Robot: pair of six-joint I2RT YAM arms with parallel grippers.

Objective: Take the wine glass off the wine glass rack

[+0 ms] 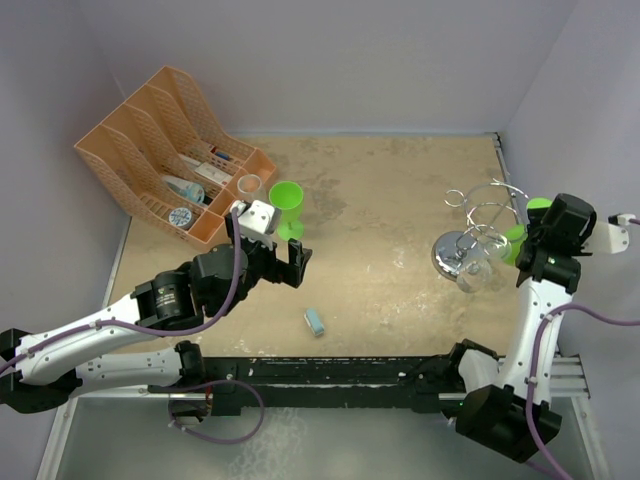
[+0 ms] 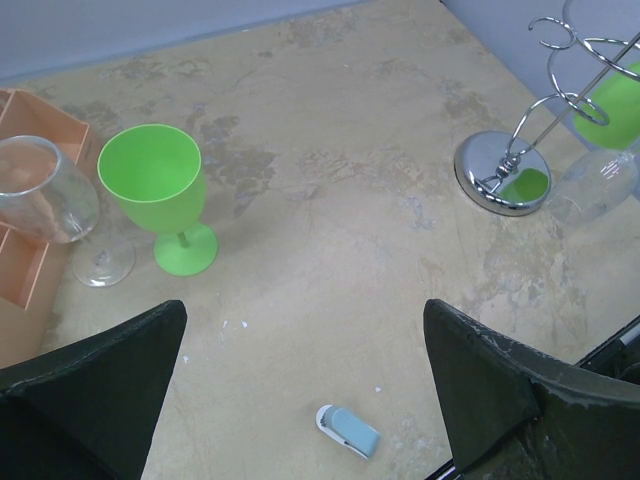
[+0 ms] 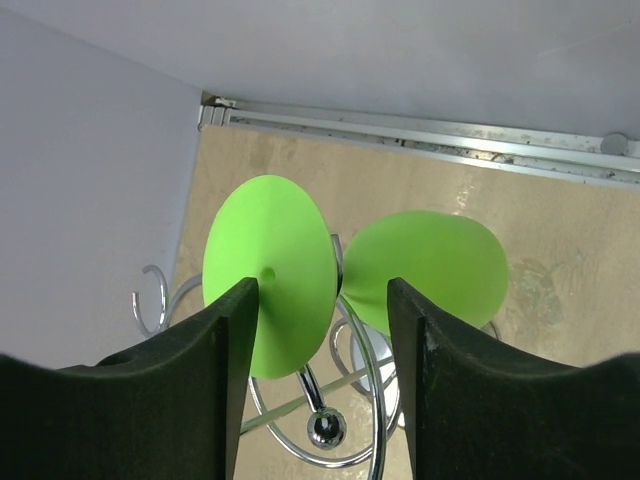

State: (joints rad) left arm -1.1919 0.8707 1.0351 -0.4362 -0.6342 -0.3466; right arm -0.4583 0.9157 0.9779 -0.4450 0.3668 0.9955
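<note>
Right wrist only: right tool (image 3: 322, 290) parted, astride green wine glass (image 3: 270, 270) stem; left tool (image 2: 305, 308) spread wide.

four wine glasses in all. two are green: a standing green glass (image 1: 288, 205) and a hanging green glass (image 3: 425, 270). two are clear: a standing clear glass (image 2: 45, 195) and a clear glass at the rack (image 2: 598, 180). one chrome wine glass rack (image 2: 500, 175). one orange file organizer (image 1: 160, 150), holding several small things i can't count from here. one little blue and white object (image 2: 348, 430) lying loose. two robot arms, left arm (image 1: 100, 330) and right arm (image 1: 535, 320).
</note>
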